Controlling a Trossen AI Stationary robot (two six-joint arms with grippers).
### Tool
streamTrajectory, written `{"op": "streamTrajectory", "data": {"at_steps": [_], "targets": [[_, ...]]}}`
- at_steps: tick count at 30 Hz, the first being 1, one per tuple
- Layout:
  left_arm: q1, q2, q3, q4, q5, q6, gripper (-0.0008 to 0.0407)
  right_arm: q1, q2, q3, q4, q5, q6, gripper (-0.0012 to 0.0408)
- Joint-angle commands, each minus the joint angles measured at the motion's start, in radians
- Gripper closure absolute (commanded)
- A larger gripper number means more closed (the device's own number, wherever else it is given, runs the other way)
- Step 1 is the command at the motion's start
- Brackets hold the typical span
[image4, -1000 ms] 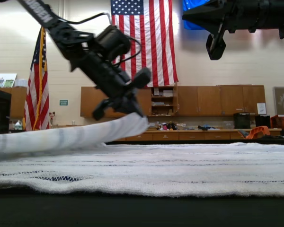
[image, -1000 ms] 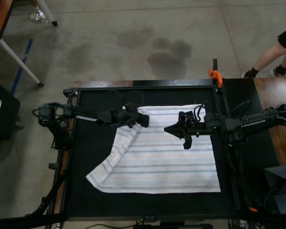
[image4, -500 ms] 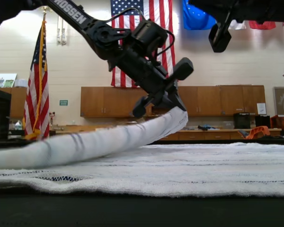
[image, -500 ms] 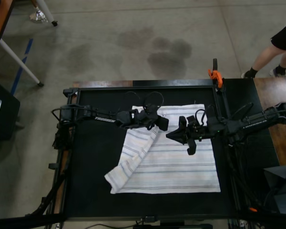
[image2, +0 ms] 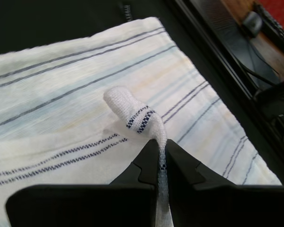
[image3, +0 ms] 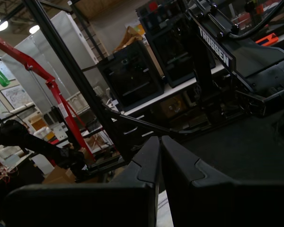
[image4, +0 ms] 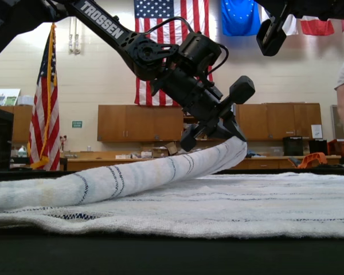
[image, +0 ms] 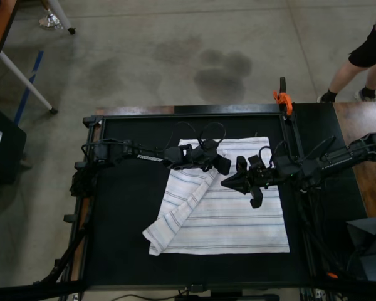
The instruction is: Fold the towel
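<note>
Left pincer (image2: 160,158): fingers pressed together on a bunched corner of the towel (image: 232,213), which curls out just past the tips in the left wrist view. In the top view this pincer (image: 220,164) sits over the upper middle of the cloth; in the exterior view (image4: 226,133) it holds the corner raised, the fabric sloping down from it in a thick roll toward that view's left.

Right pincer (image3: 158,161): fingers nearly closed with only a narrow slit between them, nothing held; it hangs above the cloth (image: 233,182), clear of it, just beside the left pincer.

Towel: white with grouped thin dark stripes, lying on the black desk (image: 125,238). One side is drawn diagonally over the rest, leaving a folded flap that runs from the raised corner down to the near left of the top view. The remainder lies flat.

Desk and room: black mat surface in a dark frame, an orange clamp (image: 282,98) on its far edge. Stained concrete floor (image: 175,56). A person's legs (image: 354,69) stand at the top view's upper right.

Exterior view only: American flags (image4: 171,51) on a pale wall, wooden cabinets (image4: 143,123) below. Right wrist view only: a red hoist frame (image3: 52,99) and dark equipment racks (image3: 132,78).
</note>
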State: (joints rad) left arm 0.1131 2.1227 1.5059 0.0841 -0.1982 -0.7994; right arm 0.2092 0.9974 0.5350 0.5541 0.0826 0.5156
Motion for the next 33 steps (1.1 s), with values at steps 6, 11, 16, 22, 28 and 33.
{"op": "streamTrajectory", "data": {"at_steps": [6,11,16,22,28,33], "targets": [[0.008,-0.005,0.014,-0.002,0.01,0.108,0.0308,0.0,-0.005,0.0,0.0,0.0,0.0,0.0396],[0.018,-0.006,0.008,-0.019,0.058,0.152,0.0198,0.0,-0.005,0.0,0.0,0.0,0.0,0.0396],[0.021,-0.016,0.005,-0.113,0.067,0.236,0.012,0.0,-0.005,0.0,-0.003,0.0,0.017,0.0396],[0.022,-0.087,-0.008,-0.343,-0.037,0.37,0.0102,0.018,-0.003,0.0,-0.127,0.013,0.063,0.0396],[0.023,-0.222,-0.091,-0.458,-0.174,0.419,0.0102,0.058,0.002,-0.008,-0.315,0.23,0.166,0.0396],[0.022,-0.339,-0.223,-0.447,-0.177,0.384,0.0102,0.044,0.004,-0.04,-0.43,0.349,0.417,0.0396]]}}
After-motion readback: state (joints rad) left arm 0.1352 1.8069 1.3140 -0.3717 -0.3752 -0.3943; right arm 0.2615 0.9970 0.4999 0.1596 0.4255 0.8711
